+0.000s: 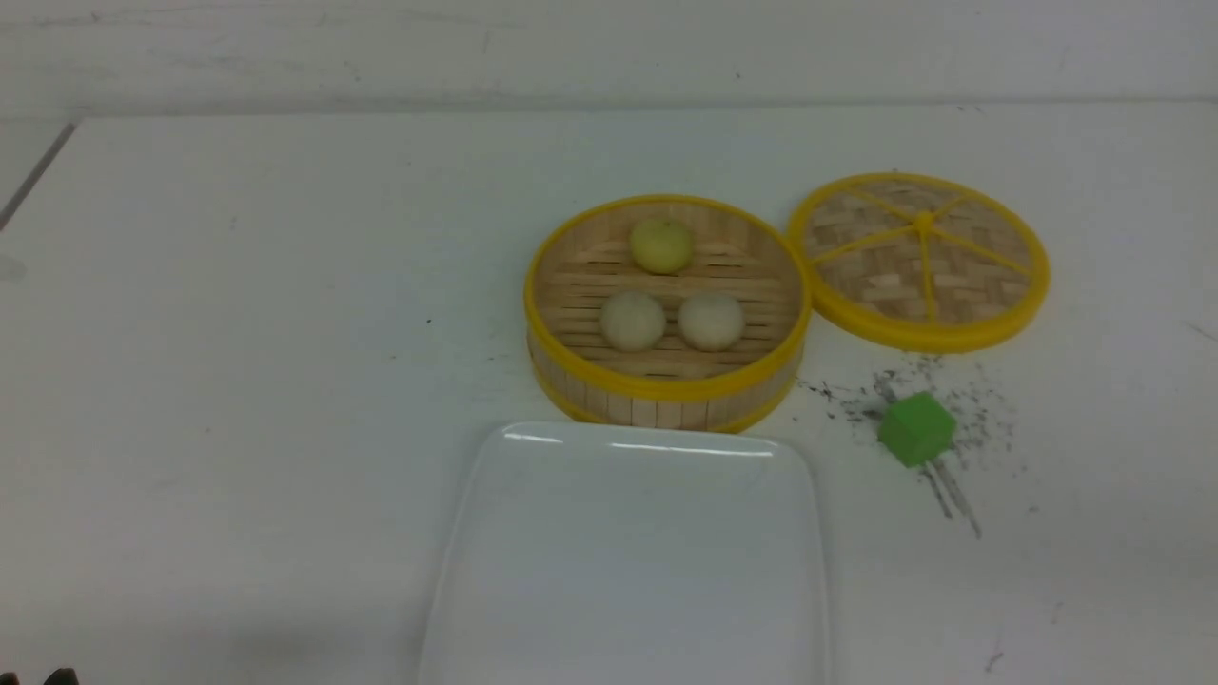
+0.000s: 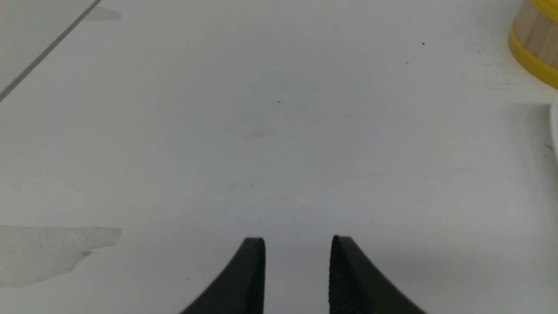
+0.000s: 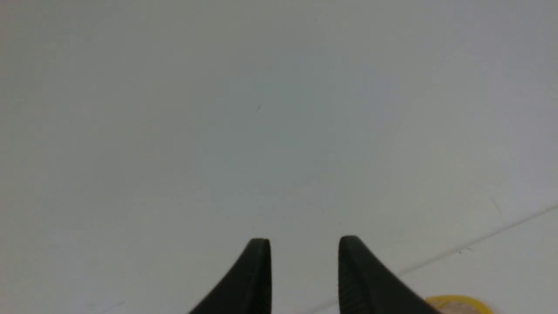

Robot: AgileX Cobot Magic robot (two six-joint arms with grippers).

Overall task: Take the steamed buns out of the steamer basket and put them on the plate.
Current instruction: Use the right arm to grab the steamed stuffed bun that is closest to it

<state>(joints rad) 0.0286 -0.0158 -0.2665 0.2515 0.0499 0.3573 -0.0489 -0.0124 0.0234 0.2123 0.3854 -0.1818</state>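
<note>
White tabletop (image 1: 238, 381) all across the front view, scuffed, with a pale wall band along the top of the frame. Centre frame, just right of the middle: steamer basket (image 1: 666, 388), uncovered, yellow rims top and bottom. Inside on the slats, all three buns: pale yellow bun (image 1: 660, 245) towards the upper part of the basket, left off-white bun (image 1: 632, 321) and right off-white bun (image 1: 711, 321) side by side below it, close but with a sliver of gap between them. Directly beneath the basket, running to the bottom edge of the frame: plate (image 1: 628, 571), glossy white, bare, its upper rim just beside the basket wall. Right of the basket and nearly touching its rim: woven lid (image 1: 918, 259) with yellow spokes, lying flat. Directly below that, green cube (image 1: 915, 428) sitting in a scatter of dark specks (image 1: 961, 419).

Over to the left wrist view: left gripper (image 2: 297, 244) above bare table, jaws apart, nothing between them, and a slice of the basket wall (image 2: 534, 48) in shot. Right wrist view: right gripper (image 3: 304, 244) likewise released, jaws parted over bare white, grasping nothing, with a yellow-rimmed scrap (image 3: 453, 303) behind one finger, too little to tell which item.
</note>
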